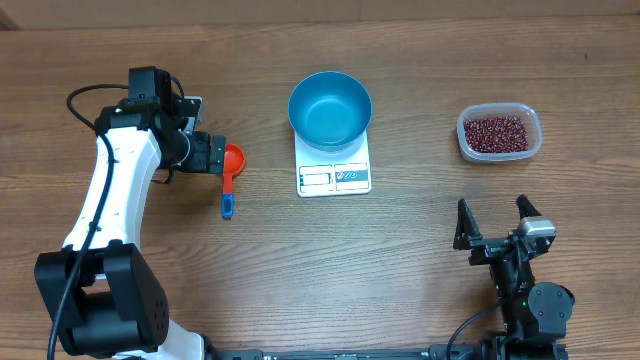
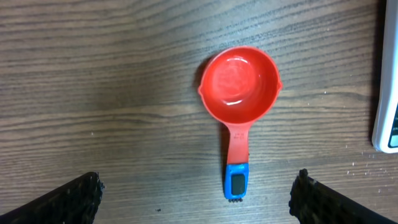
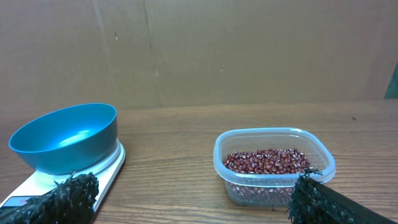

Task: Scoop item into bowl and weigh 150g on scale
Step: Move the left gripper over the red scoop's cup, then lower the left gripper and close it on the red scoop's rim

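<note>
Left wrist view: the left fingers (image 2: 78, 199) are spread wide and hold nothing. They are seen at the two lower corners of the frame, with the orange-red scoop (image 2: 239, 84) lying flat on the desk (image 2: 93, 74) between and ahead of them, untouched. Its cup is empty and faces up, and its blue-tipped handle points back toward the fingers. The scoop is judged to be light, stiff plastic with a smooth surface. It would best be taken across the narrow handle, near the blue end, so that the cup is kept level and clear of the fingers; a loose hold could let it twist under load. The right fingers (image 3: 68, 199) are likewise wide apart and empty, held well above the desk well short of the clear tub (image 3: 267, 131). The beans (image 3: 267, 162) lie in that tub as a shallow loose layer at the right of the desk. They are judged to be small, hard and free-rolling, so they are to be lifted by the scoop rather than pinched, and spilling is likely if the scoop is tipped. The blue bowl (image 3: 68, 140) is empty and sits on the white scale (image 3: 109, 168) at the middle of the desk, well apart from the tub. The bowl overhangs the scale, so a knock could shift it.
</note>
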Robot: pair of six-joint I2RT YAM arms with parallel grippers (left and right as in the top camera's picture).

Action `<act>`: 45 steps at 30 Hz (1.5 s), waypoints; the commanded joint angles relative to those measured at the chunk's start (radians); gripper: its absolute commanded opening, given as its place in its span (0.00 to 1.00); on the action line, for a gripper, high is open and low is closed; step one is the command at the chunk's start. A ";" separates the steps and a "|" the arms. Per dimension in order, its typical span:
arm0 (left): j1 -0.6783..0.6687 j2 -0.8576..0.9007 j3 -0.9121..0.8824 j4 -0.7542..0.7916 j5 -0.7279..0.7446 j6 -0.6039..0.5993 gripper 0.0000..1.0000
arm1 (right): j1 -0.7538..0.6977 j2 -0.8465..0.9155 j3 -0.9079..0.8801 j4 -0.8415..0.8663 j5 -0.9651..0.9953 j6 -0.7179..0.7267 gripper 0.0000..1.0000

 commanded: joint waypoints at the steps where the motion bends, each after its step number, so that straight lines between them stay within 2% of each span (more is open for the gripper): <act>1: 0.003 0.014 0.024 0.007 0.008 -0.018 1.00 | 0.003 -0.011 -0.011 0.005 0.010 0.003 1.00; 21: 0.003 0.023 -0.008 0.071 0.007 -0.029 1.00 | 0.003 -0.011 -0.011 0.005 0.010 0.003 1.00; 35: 0.003 0.170 -0.008 0.094 0.009 -0.029 1.00 | 0.004 -0.011 -0.011 0.005 0.010 0.003 1.00; 45: 0.003 0.181 -0.008 0.115 0.023 -0.029 1.00 | 0.003 -0.011 -0.011 0.005 0.010 0.003 1.00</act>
